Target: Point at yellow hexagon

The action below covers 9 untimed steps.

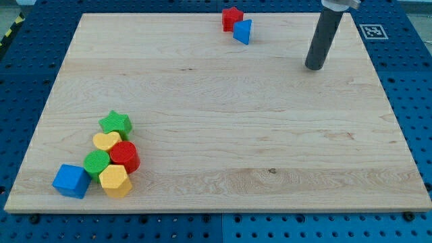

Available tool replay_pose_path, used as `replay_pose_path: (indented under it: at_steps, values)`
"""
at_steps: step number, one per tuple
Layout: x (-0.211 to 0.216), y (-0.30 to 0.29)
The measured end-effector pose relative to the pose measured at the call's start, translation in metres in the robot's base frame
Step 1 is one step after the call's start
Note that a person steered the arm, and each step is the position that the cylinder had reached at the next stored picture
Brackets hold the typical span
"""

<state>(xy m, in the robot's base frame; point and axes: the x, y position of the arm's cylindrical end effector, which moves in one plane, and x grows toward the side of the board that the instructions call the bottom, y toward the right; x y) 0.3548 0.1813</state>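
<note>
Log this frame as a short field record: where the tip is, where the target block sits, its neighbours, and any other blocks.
tip: my tip, near the view's top right, far from the target
target: yellow hexagon, near the view's bottom left
touching target: red cylinder, green cylinder
same cluster: blue cube, yellow heart, green star
separate pair, view's top: red block, blue triangle
surface: wooden board

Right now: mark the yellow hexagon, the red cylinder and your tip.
yellow hexagon (115,180), camera view, on its top face.
red cylinder (124,154), camera view, on its round top face.
my tip (313,67), camera view, at the rod's very end, far from both blocks, toward the view's top right.
</note>
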Motion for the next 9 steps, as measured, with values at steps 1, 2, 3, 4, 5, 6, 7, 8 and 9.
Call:
replay_pose_path:
  at_steps: [1, 2, 3, 4, 5, 6, 7, 8, 9]
  values:
    - [0.003, 0.000]
    - [0.064, -0.018]
    - [0.142, -0.052]
    - [0.206, -0.100]
    - [0.245, -0.163]
    - [0.247, -0.172]
    - [0.249, -0.201]
    - [0.263, -0.241]
    - [0.263, -0.246]
